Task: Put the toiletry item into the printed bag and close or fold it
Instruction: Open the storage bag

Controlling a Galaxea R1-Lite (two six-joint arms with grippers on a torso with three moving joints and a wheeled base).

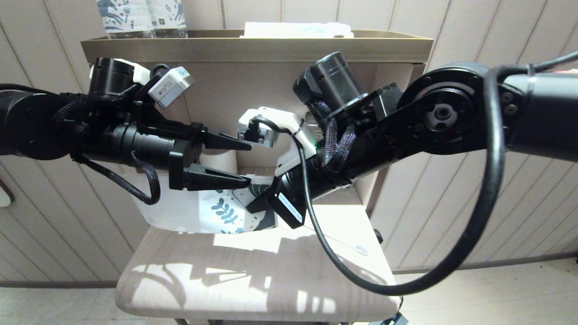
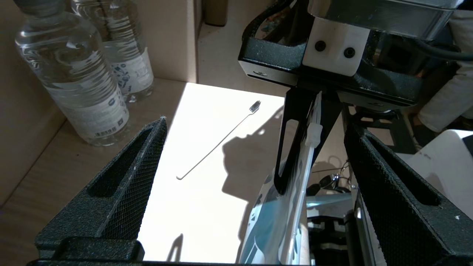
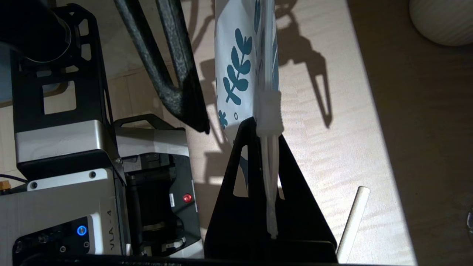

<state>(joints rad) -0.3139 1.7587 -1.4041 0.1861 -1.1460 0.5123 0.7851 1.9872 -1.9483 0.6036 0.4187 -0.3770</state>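
Observation:
The printed bag (image 1: 216,210), white with blue leaves, hangs on edge above the pale table (image 1: 253,280). My right gripper (image 1: 258,203) is shut on the bag's top edge, just behind the white zip slider (image 3: 269,112). In the right wrist view the gripper (image 3: 264,129) pinches the bag (image 3: 236,62) between black fingers. My left gripper (image 1: 247,163) stands open just above the bag, touching nothing. From the left wrist, that gripper (image 2: 255,127) has the bag (image 2: 273,221) hanging between its spread fingers. The toothbrush (image 1: 350,246) lies loose on the table to the right, thin and pale (image 2: 221,142), its handle end (image 3: 353,218) beside the right gripper.
Two water bottles (image 2: 77,74) stand on the table behind the toothbrush, and two more (image 1: 140,18) top the shelf (image 1: 253,45). A white ribbed cup (image 3: 443,22) stands at the back behind the bag. The table's front edge (image 1: 253,311) is near.

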